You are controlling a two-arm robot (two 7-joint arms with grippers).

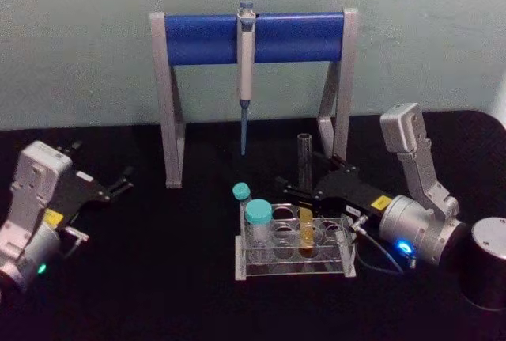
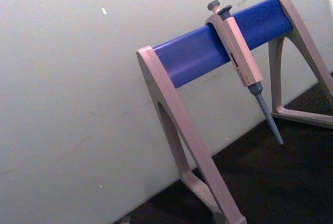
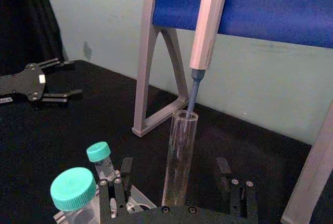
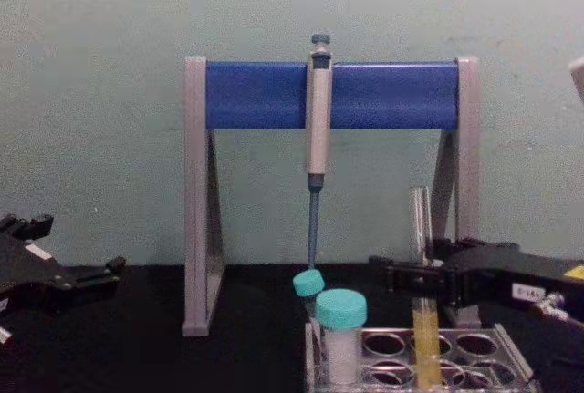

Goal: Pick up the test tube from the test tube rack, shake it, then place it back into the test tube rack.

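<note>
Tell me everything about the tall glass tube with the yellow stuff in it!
The test tube is a tall, thin tube of clear glass, open at the top with no cap. Yellow-orange liquid fills its lower part. It stands upright in a hole of the clear test tube rack, to the right of two teal-capped vials. The right gripper is open, with one finger on each side of the tube, not touching it.

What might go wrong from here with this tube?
The test tube has no cap, so shaking may slosh out its yellow liquid. The right gripper stands open around smooth glass; a weak grip might let it slip. The stand has a leg close behind, so a wide swing might hit it. The left gripper sits parked.
</note>
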